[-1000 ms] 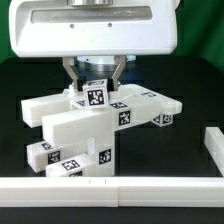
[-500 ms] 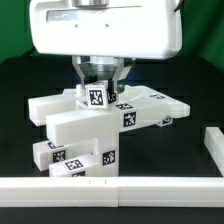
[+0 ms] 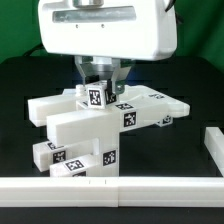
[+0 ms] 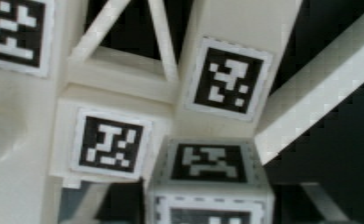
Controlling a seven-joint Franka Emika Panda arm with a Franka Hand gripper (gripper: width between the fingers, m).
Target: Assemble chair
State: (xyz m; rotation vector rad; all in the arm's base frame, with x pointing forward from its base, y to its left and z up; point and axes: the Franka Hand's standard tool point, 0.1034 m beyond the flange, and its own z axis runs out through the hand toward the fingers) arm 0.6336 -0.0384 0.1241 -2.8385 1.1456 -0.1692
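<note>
The chair is a cluster of chunky white tagged blocks on the black table, with a long block across the top and short ones sticking out below. A small tagged cube sits on top of it. My gripper hangs straight above, its fingers straddling the cube. In the wrist view the cube lies between my fingers and the gripper is closed on it. Tagged faces of the chair's blocks fill the rest of that view.
A long plain white rail runs along the front of the table. Another white piece stands at the exterior view's right edge. The table top is black.
My gripper's body has shifted toward the exterior view's right, and its fingers are still closed on the small cube. The chair parts have shifted a little to the right.
</note>
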